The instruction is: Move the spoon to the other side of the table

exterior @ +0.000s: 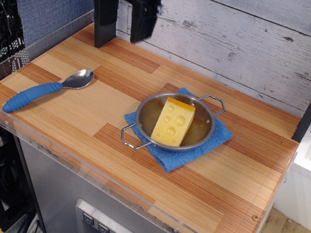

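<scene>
Hanging up high at the back, your pincer is wide apart and empty — the spoon lies on the tabletop, far left of the cheese pan.

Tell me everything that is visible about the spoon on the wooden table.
The spoon has a shiny silver metal bowl and a thick, ribbed, bright-blue handle. It lies flat on the table near the left edge, set diagonally: the bowl points up and to the right, the handle toward the front-left corner. Only the tabletop touches it. The gripper hangs apart from it, at the back.
</scene>
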Tool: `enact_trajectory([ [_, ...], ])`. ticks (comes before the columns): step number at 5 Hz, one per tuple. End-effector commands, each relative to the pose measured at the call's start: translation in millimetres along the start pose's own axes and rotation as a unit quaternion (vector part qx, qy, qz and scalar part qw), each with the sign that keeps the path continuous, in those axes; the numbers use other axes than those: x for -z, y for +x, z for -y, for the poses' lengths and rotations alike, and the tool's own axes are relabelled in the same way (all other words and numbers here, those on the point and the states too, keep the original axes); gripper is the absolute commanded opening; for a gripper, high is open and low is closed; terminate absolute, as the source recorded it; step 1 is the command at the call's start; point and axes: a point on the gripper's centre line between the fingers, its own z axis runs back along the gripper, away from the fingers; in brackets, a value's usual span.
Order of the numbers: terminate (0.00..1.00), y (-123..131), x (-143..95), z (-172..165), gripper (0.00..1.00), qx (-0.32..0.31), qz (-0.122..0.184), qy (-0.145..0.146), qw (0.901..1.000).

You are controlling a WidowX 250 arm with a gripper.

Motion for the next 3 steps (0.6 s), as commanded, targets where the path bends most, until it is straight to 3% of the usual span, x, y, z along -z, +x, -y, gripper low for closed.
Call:
enact_trajectory([
  [1,0.00,-29.0,-40.6,-9.2,1.00,-0.048,0.061,0.023,0.9967],
  [2,0.00,-29.0,-40.6,-9.2,1.00,-0.048,0.061,0.023,0.9967],
  [3,1.00,-29.0,-40.6,-9.2,1.00,-0.048,0.061,0.023,0.9967],
])
